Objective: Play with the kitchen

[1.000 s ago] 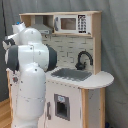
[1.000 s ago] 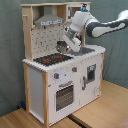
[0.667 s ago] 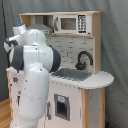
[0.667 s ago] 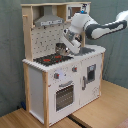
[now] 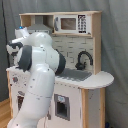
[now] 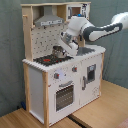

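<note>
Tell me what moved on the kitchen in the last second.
The white robot arm shifted slightly toward the second exterior view's left, carrying the small metal pot toward the hob. The tall white and light-wood toy kitchen stayed put.

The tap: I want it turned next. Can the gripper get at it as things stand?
No, it still holds the pot. In the second exterior view the gripper hangs over the counter with the pot, and the arm hides the tap there. In the first exterior view nothing crowds the tap.

pot [image 6: 58,50] in gripper, by hob [image 6: 50,59]
</note>
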